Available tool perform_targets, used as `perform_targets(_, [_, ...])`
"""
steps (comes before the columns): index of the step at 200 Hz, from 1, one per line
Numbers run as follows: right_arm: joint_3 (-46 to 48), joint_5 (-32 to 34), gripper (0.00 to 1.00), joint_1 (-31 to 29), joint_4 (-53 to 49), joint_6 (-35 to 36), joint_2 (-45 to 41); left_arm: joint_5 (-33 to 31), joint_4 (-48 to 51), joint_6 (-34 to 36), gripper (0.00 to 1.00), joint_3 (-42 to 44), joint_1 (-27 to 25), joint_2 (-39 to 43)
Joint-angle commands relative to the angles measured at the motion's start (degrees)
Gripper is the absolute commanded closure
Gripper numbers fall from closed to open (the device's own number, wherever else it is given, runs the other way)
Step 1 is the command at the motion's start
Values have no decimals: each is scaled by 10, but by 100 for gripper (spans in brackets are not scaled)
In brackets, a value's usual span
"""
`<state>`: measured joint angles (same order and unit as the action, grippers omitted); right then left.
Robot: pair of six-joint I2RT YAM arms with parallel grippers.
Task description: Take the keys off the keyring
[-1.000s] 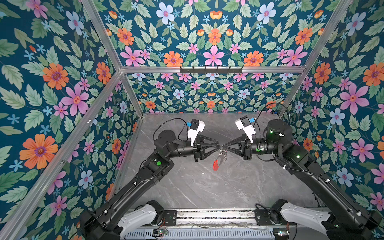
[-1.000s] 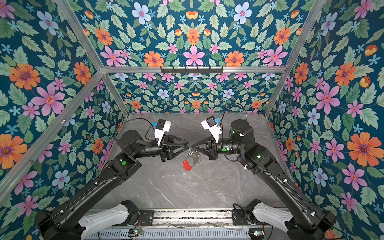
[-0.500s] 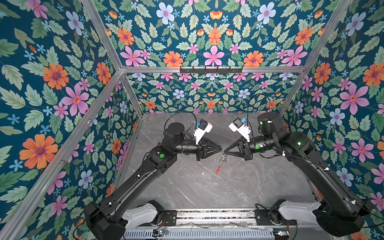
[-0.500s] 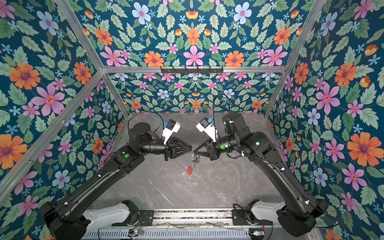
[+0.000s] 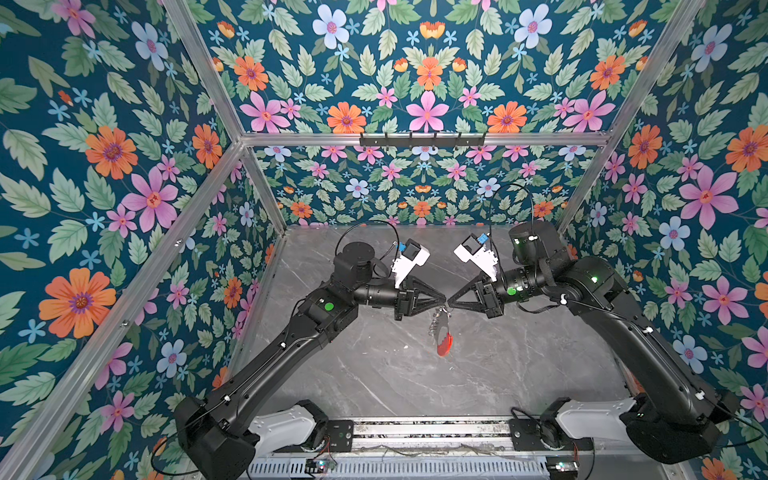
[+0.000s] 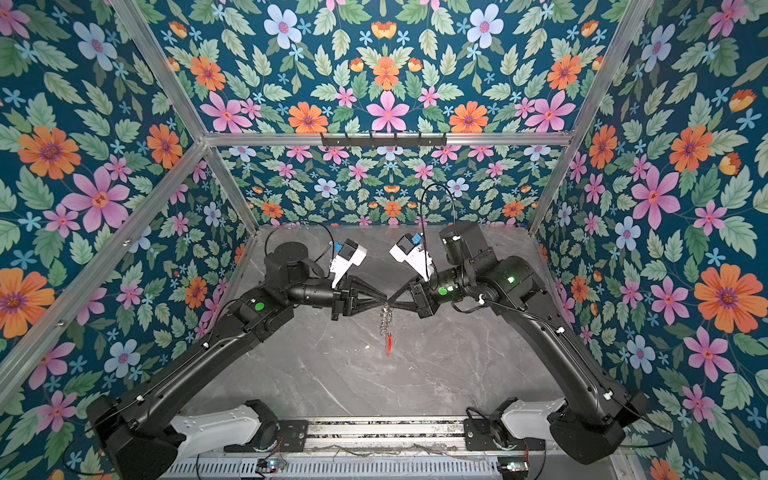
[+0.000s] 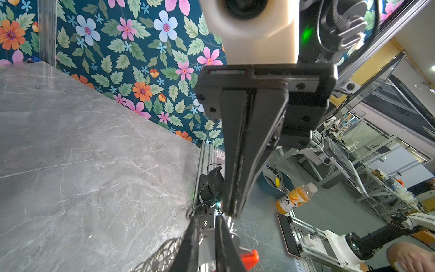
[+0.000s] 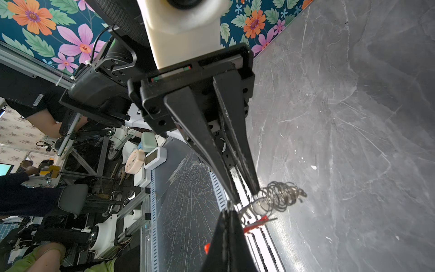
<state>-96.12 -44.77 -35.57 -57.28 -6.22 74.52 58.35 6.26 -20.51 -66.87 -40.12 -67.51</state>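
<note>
Over the grey, white-veined marble tabletop [image 5: 374,374], the grey metal crescent keyring [image 5: 442,338] shows a red strip and silver loops. My left gripper [image 5: 444,299] and right gripper [image 5: 450,306] are black, their camera housings [image 5: 409,259] white. Around the tabletop, teal walls [image 5: 415,187] carry orange, pink and pale-blue flowers with green leaves.

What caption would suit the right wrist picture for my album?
Left claw and right claw meet tip to tip above the marble table, the looped keyring bunched beside them.
</note>
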Motion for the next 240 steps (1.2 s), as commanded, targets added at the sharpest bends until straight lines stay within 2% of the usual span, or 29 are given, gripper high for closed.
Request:
perform_targets(1, [-7,9,100,-1,1,9,2,17,1,5,83,-7,-2,0])
perform_targets(39, [-5,24,100,0,-7,14,-2,13,39,24,77,-19,-1,-1])
perform_targets(100, [1,20,100,-3,4,15,-4,32,58,33,78,-34,-1,-9])
perform_targets(143, [-7,18,100,-7,14,12,0,33,59,34,84,-36,-3,-16])
perform_targets(185, [-8,24,100,-9,15,13,5,33,57,35,100,-38,-4,-15])
perform_targets(209, [0,24,100,-8,32,5,1,28,48,35,100,-32,-6,-12])
perform_targets(235, [27,19,100,-8,87,-17,-13,-4,-16,14,100,3,-15,6])
perform_targets(240, [34,17,96,-9,101,-23,-17,-9,-36,7,100,13,-15,12])
